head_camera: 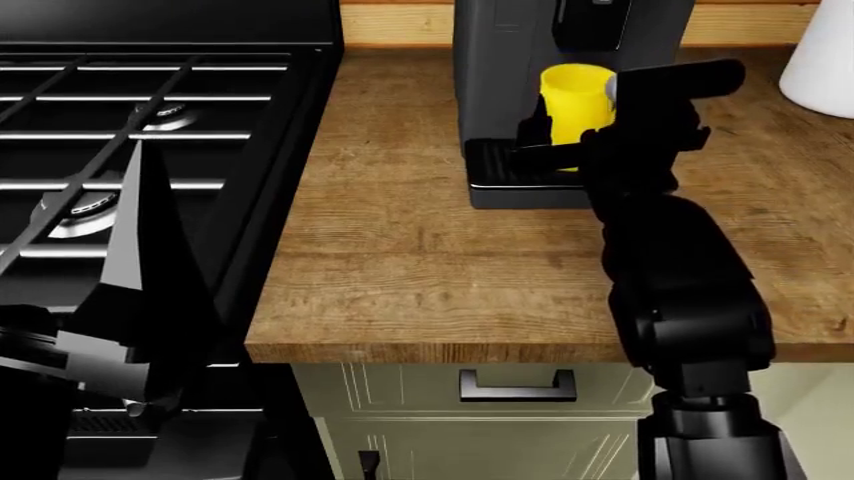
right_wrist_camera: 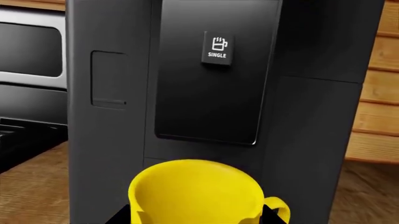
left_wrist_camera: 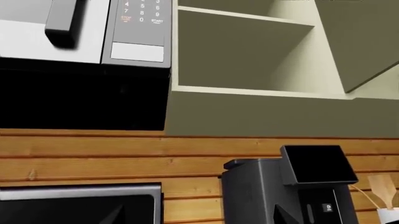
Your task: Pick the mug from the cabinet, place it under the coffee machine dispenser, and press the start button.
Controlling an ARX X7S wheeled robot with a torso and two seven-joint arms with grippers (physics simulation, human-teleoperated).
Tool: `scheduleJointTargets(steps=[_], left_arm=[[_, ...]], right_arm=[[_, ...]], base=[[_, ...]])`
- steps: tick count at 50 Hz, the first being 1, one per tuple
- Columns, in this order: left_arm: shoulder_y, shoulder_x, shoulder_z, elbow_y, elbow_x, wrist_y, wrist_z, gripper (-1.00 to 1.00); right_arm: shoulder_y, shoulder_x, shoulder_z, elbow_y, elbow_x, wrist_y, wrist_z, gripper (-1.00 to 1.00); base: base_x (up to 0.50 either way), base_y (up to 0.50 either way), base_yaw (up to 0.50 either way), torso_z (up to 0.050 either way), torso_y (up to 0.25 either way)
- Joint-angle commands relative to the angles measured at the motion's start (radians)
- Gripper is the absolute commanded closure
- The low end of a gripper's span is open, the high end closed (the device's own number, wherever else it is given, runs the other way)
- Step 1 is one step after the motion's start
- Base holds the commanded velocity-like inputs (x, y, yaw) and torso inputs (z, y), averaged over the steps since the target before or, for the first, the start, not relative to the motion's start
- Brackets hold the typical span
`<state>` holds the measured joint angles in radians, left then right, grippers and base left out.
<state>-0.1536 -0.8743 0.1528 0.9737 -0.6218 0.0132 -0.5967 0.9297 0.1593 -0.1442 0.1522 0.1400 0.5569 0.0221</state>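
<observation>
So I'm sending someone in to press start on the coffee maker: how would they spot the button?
Find the tall dark grey coffee machine on the wooden counter, right of the stove. On its glossy black front panel, above the yellow mug, sits the start button. It is the only button showing there, a small dark square with a pale steaming-cup icon and the word SINGLE.

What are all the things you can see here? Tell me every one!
mug: one, bright yellow, at the coffee machine, over its drip tray
coffee machine: one, dark grey, on the countertop
SINGLE button: one, dark with pale icon, machine front
countertop: one, brown wood
stove: one, black, beside the countertop
microwave: one, silver, beside the cabinet
cabinet: one, olive, open, bare shelves
white crock: one, countertop corner
right gripper: one, black, at the mug
</observation>
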Motion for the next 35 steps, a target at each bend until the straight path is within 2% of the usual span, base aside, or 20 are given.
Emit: scheduleJointTargets(steps=[1, 15, 35], left_arm=[[-0.005, -0.003, 0.004, -0.001, -0.001, 0.005, 0.001, -1.0], [0.011, -0.007, -0.001, 0.0, 0.006, 0.02, -0.002, -1.0], [0.024, -0.016, -0.003, 0.003, 0.01, 0.033, -0.008, -1.0]], right_arm=[[0.015, 0.002, -0.003, -0.053, -0.002, 0.097, 0.012, -1.0], [-0.011, 0.017, -0.016, -0.172, 0.038, 0.268, 0.003, -1.0], [-0.057, 0.03, -0.007, -0.235, 0.05, 0.31, 0.033, -1.0]], base=[[0.0, 0.0, 0.0, 0.0, 0.0], [0.0, 0.0, 0.0, 0.0, -0.001], [0.0, 0.0, 0.0, 0.0, 0.0]])
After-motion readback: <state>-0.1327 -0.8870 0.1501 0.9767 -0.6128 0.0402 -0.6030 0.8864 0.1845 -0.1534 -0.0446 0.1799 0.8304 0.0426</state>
